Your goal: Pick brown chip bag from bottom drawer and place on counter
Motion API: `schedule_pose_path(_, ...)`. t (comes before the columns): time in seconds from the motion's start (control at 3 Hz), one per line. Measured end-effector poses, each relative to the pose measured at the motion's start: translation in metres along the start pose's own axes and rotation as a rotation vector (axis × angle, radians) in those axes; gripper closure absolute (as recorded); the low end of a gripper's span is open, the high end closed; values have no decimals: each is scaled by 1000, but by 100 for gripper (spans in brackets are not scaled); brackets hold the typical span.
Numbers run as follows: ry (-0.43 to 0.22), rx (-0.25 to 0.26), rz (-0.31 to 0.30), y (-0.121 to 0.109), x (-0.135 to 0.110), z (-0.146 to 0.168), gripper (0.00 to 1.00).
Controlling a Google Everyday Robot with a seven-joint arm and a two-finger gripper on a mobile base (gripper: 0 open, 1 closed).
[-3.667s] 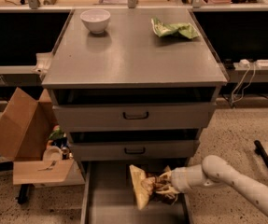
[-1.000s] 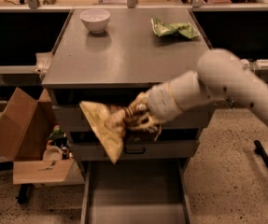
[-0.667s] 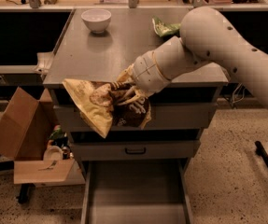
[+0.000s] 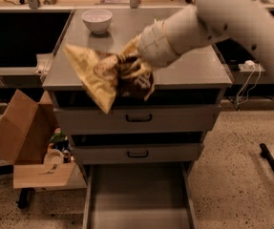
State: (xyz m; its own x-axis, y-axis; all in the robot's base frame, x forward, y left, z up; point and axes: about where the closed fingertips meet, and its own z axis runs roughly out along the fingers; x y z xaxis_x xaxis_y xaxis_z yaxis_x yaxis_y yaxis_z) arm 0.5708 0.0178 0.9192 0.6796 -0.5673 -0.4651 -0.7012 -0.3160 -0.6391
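The gripper (image 4: pixel 129 71) is clamping 1 chip bag (image 4: pixel 89 76) over the counter (image 4: pixel 189 68) edge. 1 bowl (image 4: pixel 97 20) is sitting behind, and 1 drawer (image 4: pixel 136 197) is hanging open.

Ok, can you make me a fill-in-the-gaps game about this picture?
The pincer holds the brown chip bag up by the counter's ____ edge.
The bottom drawer stands ____.
The white bowl sits on the ____.
Missing words: front; open; counter.

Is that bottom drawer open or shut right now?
Open: the bottom drawer is pulled out, its bare floor showing. The gripper holds the brown chip bag over the front of the counter.
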Motion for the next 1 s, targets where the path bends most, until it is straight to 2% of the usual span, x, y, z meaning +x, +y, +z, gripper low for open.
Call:
schedule_pose_path(0.33,56,100,-18,-50,1,-38,100)
schedule_pose_path(0.67,94,223,93,-80,50,-59,100)
schedule_pose_path(1.0,99,276,212,-86,99,-54,100)
